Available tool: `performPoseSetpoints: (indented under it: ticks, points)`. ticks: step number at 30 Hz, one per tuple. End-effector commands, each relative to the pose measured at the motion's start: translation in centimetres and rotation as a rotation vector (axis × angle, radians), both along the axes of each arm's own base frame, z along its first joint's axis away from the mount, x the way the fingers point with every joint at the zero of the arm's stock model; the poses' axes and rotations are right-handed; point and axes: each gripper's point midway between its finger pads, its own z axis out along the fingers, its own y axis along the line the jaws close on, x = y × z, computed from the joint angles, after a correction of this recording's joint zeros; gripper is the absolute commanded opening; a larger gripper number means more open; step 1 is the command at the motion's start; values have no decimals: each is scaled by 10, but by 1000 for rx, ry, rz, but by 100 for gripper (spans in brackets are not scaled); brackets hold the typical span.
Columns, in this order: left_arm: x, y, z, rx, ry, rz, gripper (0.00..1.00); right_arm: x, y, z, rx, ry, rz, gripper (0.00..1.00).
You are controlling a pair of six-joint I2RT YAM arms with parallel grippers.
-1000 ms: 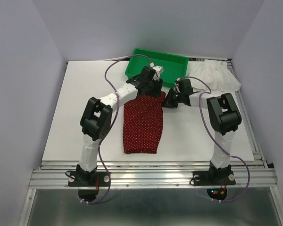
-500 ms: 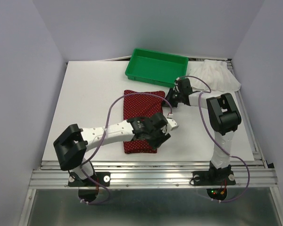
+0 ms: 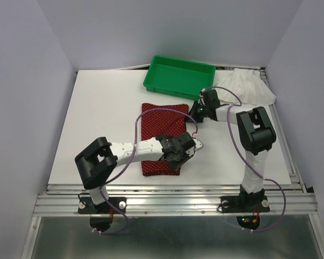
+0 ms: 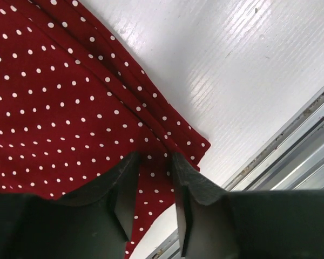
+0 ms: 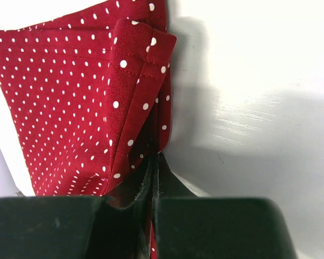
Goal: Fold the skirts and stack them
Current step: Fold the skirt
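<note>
A white tabletop point(image 3: 97, 118) fills the overhead view. A dark red cloth skirt point(image 3: 162, 124) with tiny white dots lies flat lengthways at its middle. Its far end lies just short of a green plastic tray point(image 3: 173, 89) at the far edge, and its hem is close to the near edge. A plain white ruffled skirt point(image 3: 248, 86) sits crumpled in the far right corner, untouched.

My right gripper point(image 5: 154, 161) has its fingers pressed together on the red skirt's far right corner, pinching a thin folded bit of cloth. My left gripper point(image 4: 154, 159) hangs low over the near right corner. Its fingers are partly apart, straddling a small ridge of fabric, with nothing gripped that I can see.

My worries from here:
- The left fingers may close on the top layer only, or on nothing, so the hem stays behind when lifted.
- The right pinch is shallow, so a tug could pull the corner free.
- If the arms lift unevenly, the fold will skew.
- The hem could drag onto the metal rail at the near edge.
</note>
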Motion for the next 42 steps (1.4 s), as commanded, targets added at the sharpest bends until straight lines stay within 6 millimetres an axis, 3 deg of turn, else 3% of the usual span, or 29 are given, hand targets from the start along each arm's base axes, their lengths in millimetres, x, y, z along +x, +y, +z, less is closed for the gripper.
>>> performPoseSetpoints:
  ticks: [1, 5, 7, 10, 11, 12, 14, 15, 18, 19, 21, 24, 25, 29, 33, 39, 42]
  points:
    - [0, -12, 7, -20, -3, -14, 31, -7, -19, -27, -116, 50, -30, 1]
    - [-8, -24, 23, -73, 10, -55, 3, -8, -19, -28, -116, 56, -32, 1]
    - [-10, -27, 30, -96, -3, -68, 0, -9, -19, -28, -116, 55, -32, 1]
    - [-10, -28, 26, -79, 2, -81, 0, -10, -19, -28, -118, 54, -29, 1]
    - [-9, -29, 27, -86, 3, -82, 2, -11, -19, -29, -118, 57, -28, 1]
    - [-9, -34, 32, -112, 0, -89, 20, -11, -19, -30, -118, 58, -23, 1]
    - [-8, -41, 44, -159, -2, -103, 38, -13, -20, -30, -123, 55, -11, 1]
    - [2, -43, 61, -205, -27, -85, 56, -14, -19, -28, -122, 43, 9, 6]
    - [26, -39, 97, -327, -39, -67, 68, -10, -19, -15, -128, 2, 22, 18]
    - [56, -25, 107, -367, -48, 4, 68, -5, -19, -1, -132, -44, 36, 30]
    - [94, -2, 122, -413, -53, 80, 68, 8, -23, 18, -151, -111, 47, 47]
    - [129, 21, 134, -471, -64, 146, 66, 16, -27, 42, -189, -171, 68, 59]
    - [148, 38, 135, -497, -62, 195, 66, 19, -32, 45, -224, -191, 69, 60]
    - [193, 64, 128, -529, -79, 290, 63, 28, -39, 56, -269, -227, 91, 59]
    - [239, 80, 103, -527, -77, 377, 58, 35, -38, 59, -221, -230, 107, 46]
    - [284, 99, 77, -542, -54, 457, 56, 41, -19, 67, -67, -192, 134, 42]
    - [288, 100, 76, -564, -43, 478, 55, 46, -22, 65, 7, -149, 113, 43]
